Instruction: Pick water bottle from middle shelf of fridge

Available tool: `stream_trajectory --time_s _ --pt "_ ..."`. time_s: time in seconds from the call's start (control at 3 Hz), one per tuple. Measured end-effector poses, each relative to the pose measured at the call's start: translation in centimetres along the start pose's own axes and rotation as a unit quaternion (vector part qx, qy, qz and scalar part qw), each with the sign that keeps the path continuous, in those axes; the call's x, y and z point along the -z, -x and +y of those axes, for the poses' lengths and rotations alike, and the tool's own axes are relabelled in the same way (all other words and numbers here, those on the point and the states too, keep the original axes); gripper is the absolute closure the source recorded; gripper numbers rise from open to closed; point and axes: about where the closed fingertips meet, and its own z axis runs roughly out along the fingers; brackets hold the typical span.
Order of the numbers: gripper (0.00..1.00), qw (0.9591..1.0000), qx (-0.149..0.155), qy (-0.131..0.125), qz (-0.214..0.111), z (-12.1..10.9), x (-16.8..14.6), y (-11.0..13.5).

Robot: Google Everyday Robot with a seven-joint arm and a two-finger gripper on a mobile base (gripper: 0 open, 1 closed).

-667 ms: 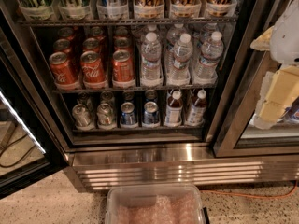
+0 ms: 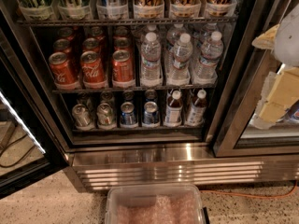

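The fridge (image 2: 163, 157) stands open with its dark interior facing me. On the middle shelf (image 2: 135, 89), several clear water bottles with white caps stand at the right: one (image 2: 150, 59), a second (image 2: 180, 57) and a third (image 2: 208, 55), with more behind them. Red cola cans (image 2: 93, 69) fill the shelf's left half. My gripper (image 2: 279, 90) shows as cream and white parts at the right edge, in front of the fridge's right door frame and to the right of the bottles, apart from them.
The top rack holds tall cans in clear trays (image 2: 147, 3). The bottom rack holds small silver and blue cans (image 2: 117, 115) and brown drink bottles (image 2: 174, 108). The open glass door (image 2: 21, 129) hangs at the left. A clear plastic bin (image 2: 156, 204) sits on the floor below.
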Motion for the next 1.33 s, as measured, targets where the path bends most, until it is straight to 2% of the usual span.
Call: stream_trajectory --time_s 0.33,0.67,1.33 --pt "0.00 0.9976 -0.019 0.012 -0.066 -0.5 -3.0 -0.1" --pt "0.00 0.9881 -0.056 0.032 -0.140 -2.2 -7.1 0.6" --pt "0.00 0.9870 -0.058 0.037 -0.145 -2.2 -7.5 0.9"
